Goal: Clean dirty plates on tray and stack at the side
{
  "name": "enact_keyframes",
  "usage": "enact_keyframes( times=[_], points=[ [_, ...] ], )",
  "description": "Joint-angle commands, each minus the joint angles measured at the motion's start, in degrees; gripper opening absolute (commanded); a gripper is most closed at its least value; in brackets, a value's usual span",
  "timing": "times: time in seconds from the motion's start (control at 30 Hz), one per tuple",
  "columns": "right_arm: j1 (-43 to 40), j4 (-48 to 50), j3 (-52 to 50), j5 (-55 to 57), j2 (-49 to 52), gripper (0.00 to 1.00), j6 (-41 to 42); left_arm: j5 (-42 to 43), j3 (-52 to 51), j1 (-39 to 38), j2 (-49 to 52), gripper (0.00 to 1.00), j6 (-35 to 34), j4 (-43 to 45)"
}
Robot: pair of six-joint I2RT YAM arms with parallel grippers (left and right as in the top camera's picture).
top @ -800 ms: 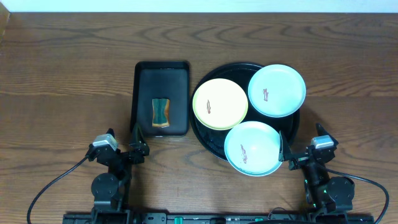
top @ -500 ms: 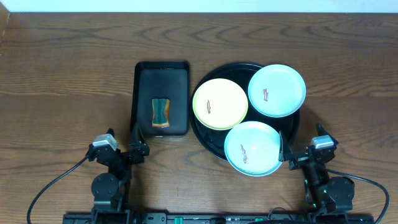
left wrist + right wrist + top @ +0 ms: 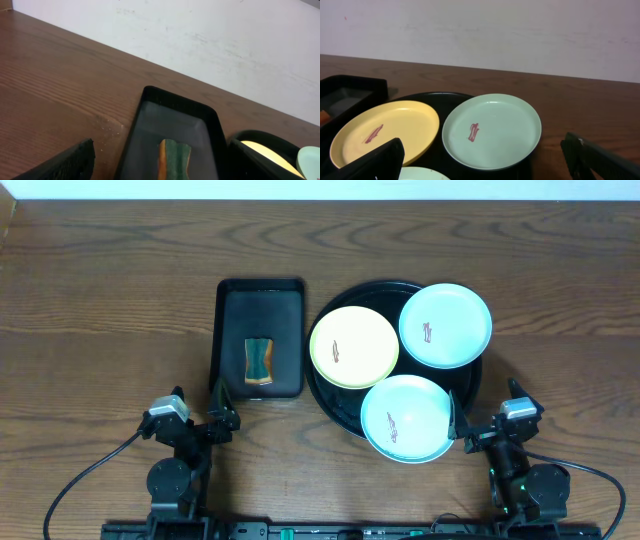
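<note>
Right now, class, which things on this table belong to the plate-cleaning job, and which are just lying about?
Job: yellow plate, far blue plate, near blue plate, round tray, sponge.
Lying about: rectangular tray, merely holding the sponge.

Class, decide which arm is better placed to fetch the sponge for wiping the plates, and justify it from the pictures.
Left. The left end effector is open, right by the rectangular tray holding the sponge. The right end effector sits beside the round tray, with the plates between.

Three smeared plates (image 3: 354,347) on black tray (image 3: 335,405)
</note>
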Motion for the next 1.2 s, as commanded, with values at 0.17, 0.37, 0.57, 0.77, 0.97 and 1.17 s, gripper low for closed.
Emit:
enact_keyframes(
  times=[0.17,0.37,0.57,0.77,0.97,1.17],
  points=[
    [-0.24,-0.11,-0.13,0.15,-0.24,0.99,-0.68,-0.94,-0.63,-0.24,0.15,0.85,1.18,-2.84],
    [-0.24,-0.11,-0.13,0.15,-0.24,0.99,-0.68,-0.87,-0.63,-0.24,0.15,0.85,0.92,-2.69],
    [-0.24,3.15,-0.13,-0.2,-0.24,0.99,-0.66,1.16,-0.63,-0.24,0.17,0.85,0.87,-2.4],
    [-0.24,7.85,-0.13,-5.27,-0.24,0.99,2.82,9.73,-0.46,-0.24,0.17,0.85,0.74,1.81],
    [-0.24,10.32,2.21,-11.65,0.15,0.99,2.97,11.3,5.86,-0.24,1.55,0.85,-2.67,3.78],
    [-0.26,-0.83,15.76,-9.16,11.63,0.99,2.78,11.74,21.22,-0.28,14.49,0.85,-2.95,-0.68]
  ],
)
